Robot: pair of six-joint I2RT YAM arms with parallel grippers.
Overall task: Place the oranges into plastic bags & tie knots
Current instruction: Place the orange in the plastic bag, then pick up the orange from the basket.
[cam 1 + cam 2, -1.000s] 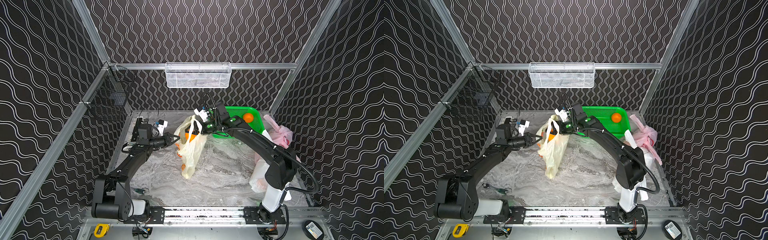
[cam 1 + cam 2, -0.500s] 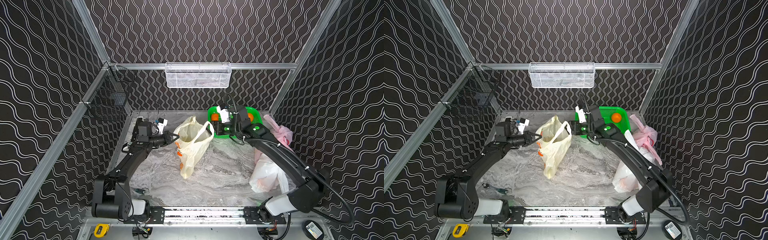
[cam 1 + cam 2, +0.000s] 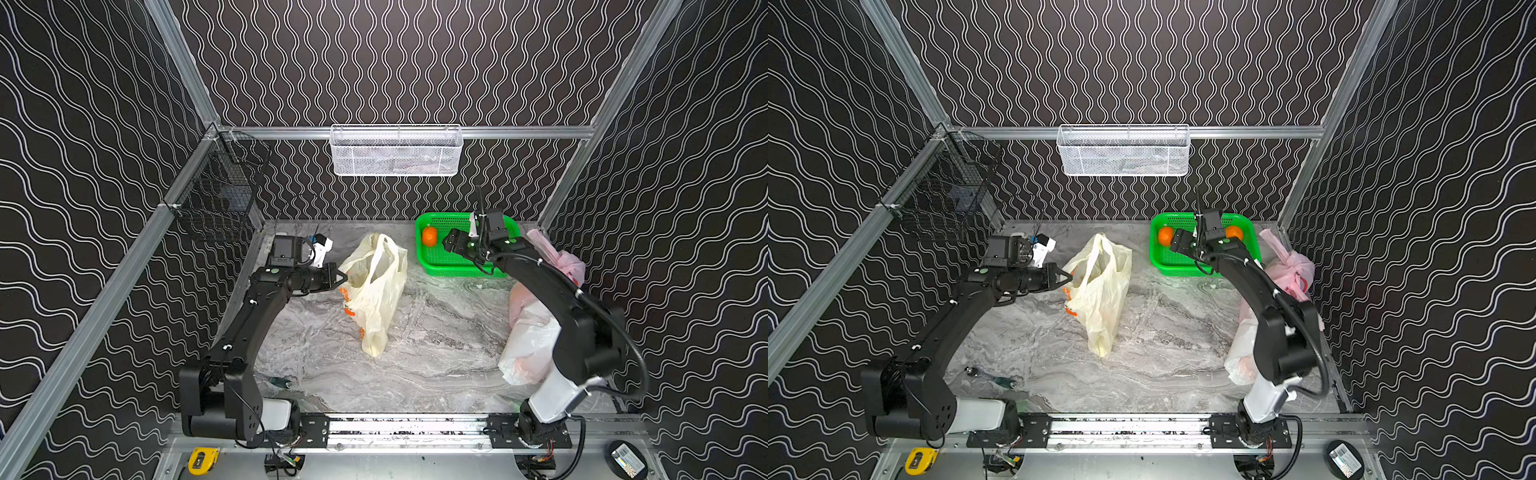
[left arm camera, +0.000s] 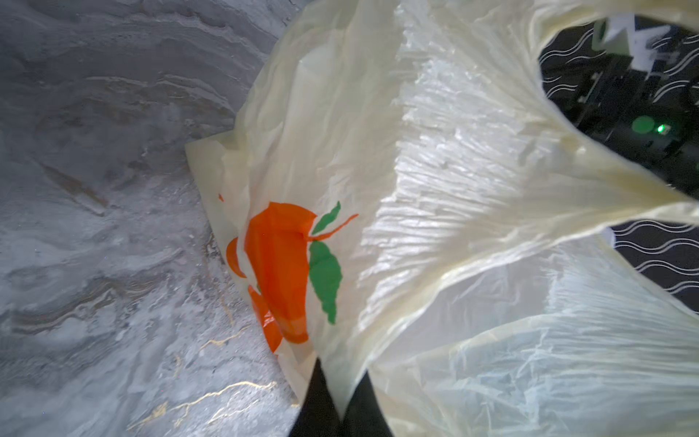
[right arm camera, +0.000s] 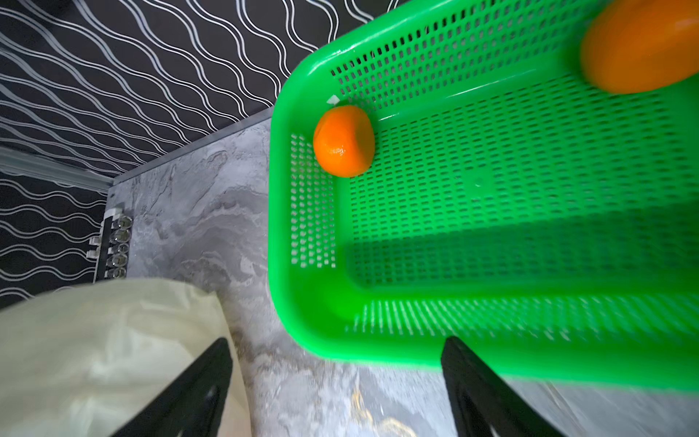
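The pale yellow bag (image 3: 378, 286) (image 3: 1100, 291) with orange prints stands mid-table, its mouth held up. My left gripper (image 3: 340, 277) (image 3: 1068, 277) (image 4: 342, 378) is shut on the bag's edge (image 4: 435, 151). My right gripper (image 3: 445, 242) (image 3: 1174, 246) (image 5: 336, 348) hangs open over the near left corner of the green basket (image 3: 440, 272) (image 3: 1167, 270) (image 5: 287, 189), holding nothing. Two oranges (image 3: 1165, 235) (image 3: 1234, 232) lie in the basket; the wrist view shows one (image 5: 343, 140) close ahead and another (image 5: 643, 45) farther off. My arm hides the farther orange in a top view, which shows only the near orange (image 3: 429, 236).
A pink bag (image 3: 561, 262) (image 3: 1291, 270) and a white bag (image 3: 528, 349) (image 3: 1239, 357) lie along the right wall beside my right arm. A white mesh basket (image 3: 395, 151) hangs on the back wall, a black wire basket (image 3: 220, 195) on the left. A small tool (image 3: 280, 381) lies front left.
My right gripper has swung from the yellow bag's mouth rightwards to the green basket, staying open. The left gripper has kept its hold on the bag, which settled slightly.
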